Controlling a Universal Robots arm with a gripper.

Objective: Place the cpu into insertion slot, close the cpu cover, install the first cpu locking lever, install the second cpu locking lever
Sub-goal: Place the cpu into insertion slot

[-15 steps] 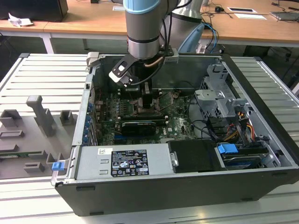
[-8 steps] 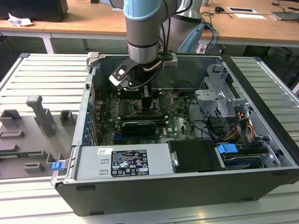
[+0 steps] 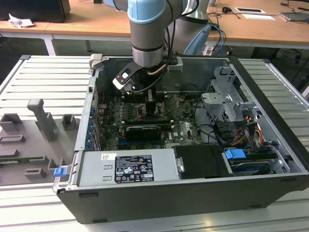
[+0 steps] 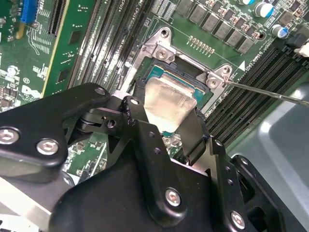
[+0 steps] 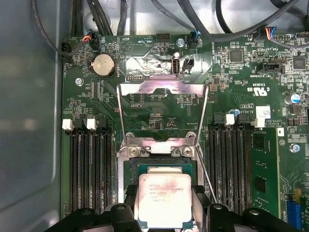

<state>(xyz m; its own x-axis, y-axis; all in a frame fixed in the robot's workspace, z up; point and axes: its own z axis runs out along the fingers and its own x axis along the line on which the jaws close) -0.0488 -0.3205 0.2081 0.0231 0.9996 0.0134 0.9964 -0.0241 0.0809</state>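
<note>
I saw the cpu (image 5: 165, 212) directly over the insertion slot (image 5: 159, 163), between the fingers of the gripper (image 5: 164, 197), one finger against each of two opposite edges of the chip. The cpu cover (image 5: 161, 88) stood swung up and away from the slot, hinged at one side of it. Banks of memory slots (image 5: 89, 169) ran alongside the slot on two opposite sides. A coin battery (image 5: 102, 64) lay beyond the cover's far end, well apart from the slot.
</note>
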